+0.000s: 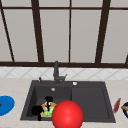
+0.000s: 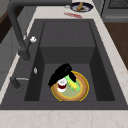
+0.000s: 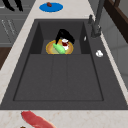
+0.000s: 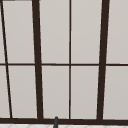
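A yellow-rimmed plate (image 2: pixel 82 93) lies on the floor of the sink's left basin (image 1: pixel 30 100). On it stand a small red and white cup (image 2: pixel 61 85) and a green and yellow piece of corn (image 2: pixel 74 85). My right hand (image 2: pixel 61 72) reaches down onto the plate, fingers curled about the cup; it also shows in the front view (image 1: pixel 48 99) and the right side view (image 3: pixel 64 34). My left hand (image 1: pixel 37 110) hangs in the air by the basin's front left corner, fingers relaxed and pointing down, and appears as the hand (image 3: pixel 12 5) in front of the counter.
A large red ball (image 1: pixel 67 115) fills the front view's lower middle. The dark faucet (image 1: pixel 56 71) rises behind the basin. A blue plate (image 1: pixel 5 105) lies on the left counter. A red strip (image 1: pixel 116 105) and a dark plate (image 2: pixel 81 7) lie on the right counter.
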### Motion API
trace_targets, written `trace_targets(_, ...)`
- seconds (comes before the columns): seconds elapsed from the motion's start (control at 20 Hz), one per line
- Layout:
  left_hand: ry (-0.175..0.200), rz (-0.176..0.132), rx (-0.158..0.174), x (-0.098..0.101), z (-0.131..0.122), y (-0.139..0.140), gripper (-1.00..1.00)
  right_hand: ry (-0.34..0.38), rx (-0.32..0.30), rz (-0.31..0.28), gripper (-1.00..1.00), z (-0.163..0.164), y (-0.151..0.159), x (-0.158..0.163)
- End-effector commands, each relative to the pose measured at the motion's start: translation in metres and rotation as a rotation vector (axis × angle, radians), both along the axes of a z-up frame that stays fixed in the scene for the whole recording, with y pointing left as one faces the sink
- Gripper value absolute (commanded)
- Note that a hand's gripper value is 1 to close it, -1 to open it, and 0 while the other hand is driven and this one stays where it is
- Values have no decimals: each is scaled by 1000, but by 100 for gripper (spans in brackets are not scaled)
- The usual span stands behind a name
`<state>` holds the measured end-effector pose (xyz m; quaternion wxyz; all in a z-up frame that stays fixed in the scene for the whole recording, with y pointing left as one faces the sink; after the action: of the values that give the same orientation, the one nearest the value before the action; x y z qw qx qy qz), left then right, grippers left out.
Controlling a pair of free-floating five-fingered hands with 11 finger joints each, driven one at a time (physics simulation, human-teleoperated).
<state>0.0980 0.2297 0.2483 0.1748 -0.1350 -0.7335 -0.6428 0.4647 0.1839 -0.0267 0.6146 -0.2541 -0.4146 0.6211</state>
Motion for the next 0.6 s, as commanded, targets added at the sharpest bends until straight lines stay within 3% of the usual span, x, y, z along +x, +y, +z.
trace_targets(0.0,0,0,0,0,0,0,0,2,-13,0,-100,-10,1,6)
trace_targets(0.4,0,0,0,0,0,0,0,108,-10,13,-100,-23,8,27)
trace_targets(0.45,0,0,0,0,0,0,0,122,-11,15,100,-24,10,31)
trace_targets(0.55,0,0,0,0,0,0,0,208,-10,19,100,-15,11,38)
